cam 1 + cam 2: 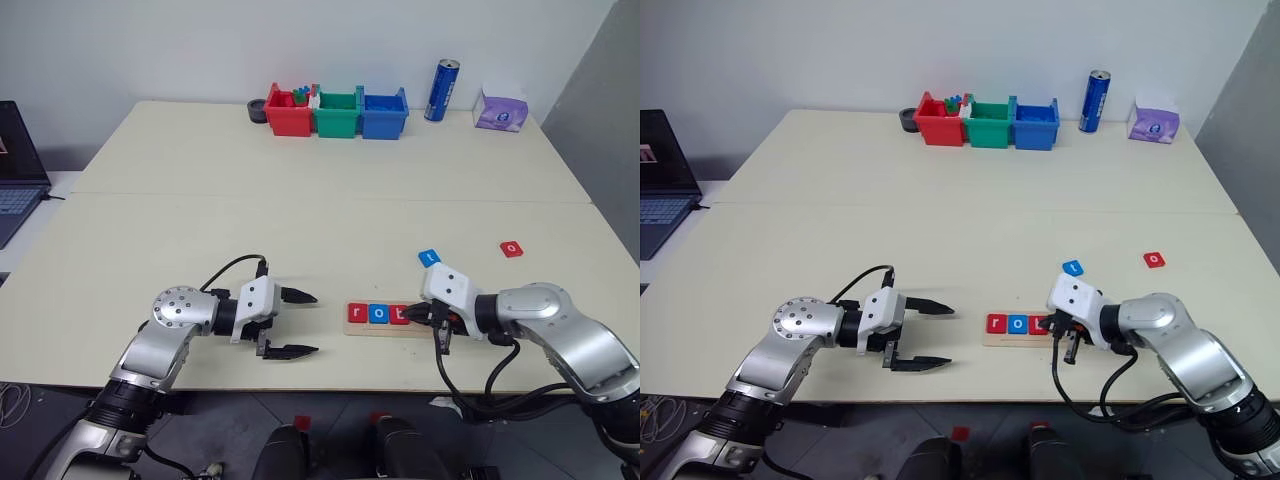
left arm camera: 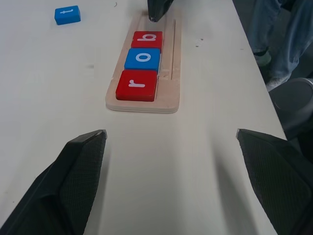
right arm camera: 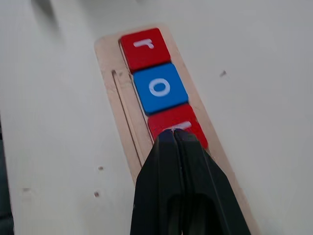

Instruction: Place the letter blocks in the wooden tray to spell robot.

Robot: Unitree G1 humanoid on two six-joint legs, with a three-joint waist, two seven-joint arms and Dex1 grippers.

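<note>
Pale cream table, 2 sections joined by a seam across the middle, set against a white wall; grey panel at far right. Laptop off the left edge.

Along the far edge: red bin, green bin, blue bin in a row, touching; dark round object just left of them, blue can and purple tissue box to the right. Can's label unreadable.

Near the front edge, wooden tray holding 3 letter blocks side by side: red r, blue o, red b. Loose on the table: blue t just beyond the tray, red o farther right.

Right gripper pinched fully together, empty, tips over the b tile, partly hiding it. Left gripper spread wide, empty, hovering left of the tray, pointing toward it.
</note>
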